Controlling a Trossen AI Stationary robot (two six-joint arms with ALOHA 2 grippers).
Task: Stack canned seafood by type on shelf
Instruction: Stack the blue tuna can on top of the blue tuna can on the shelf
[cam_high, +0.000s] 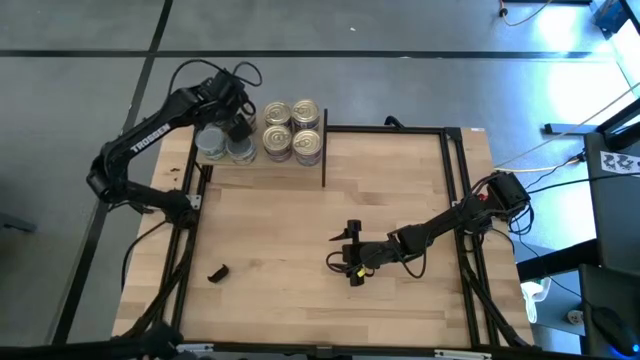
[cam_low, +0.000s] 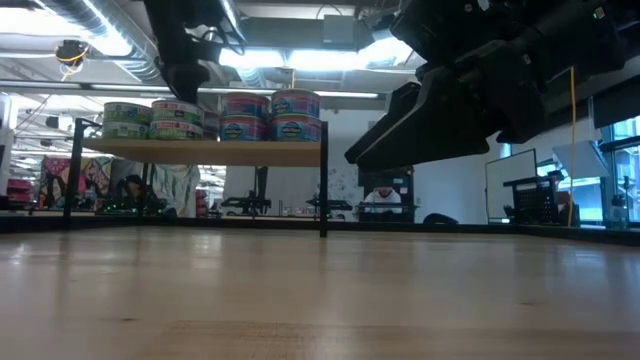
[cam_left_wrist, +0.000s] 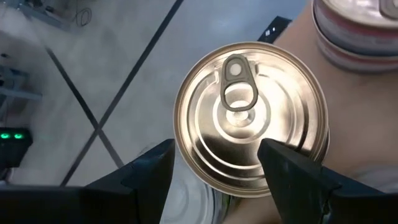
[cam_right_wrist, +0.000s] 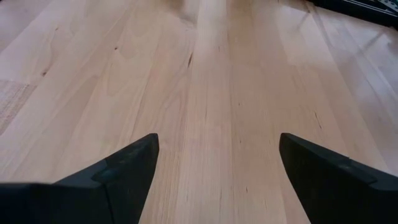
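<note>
While the right gripper (cam_high: 352, 262) waited open and empty over the bare table (cam_high: 280, 300), the left gripper (cam_high: 238, 128) hung over a tin (cam_left_wrist: 249, 118) at the shelf's (cam_low: 200, 152) left end, fingers wide.

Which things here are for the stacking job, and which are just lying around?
For the job:
- tins, stacked in piles
- shelf they sit on
- left gripper, above a pull-tab tin

Just lying about:
- small black piece on the table
- right gripper, open over bare wood, holding nothing
</note>
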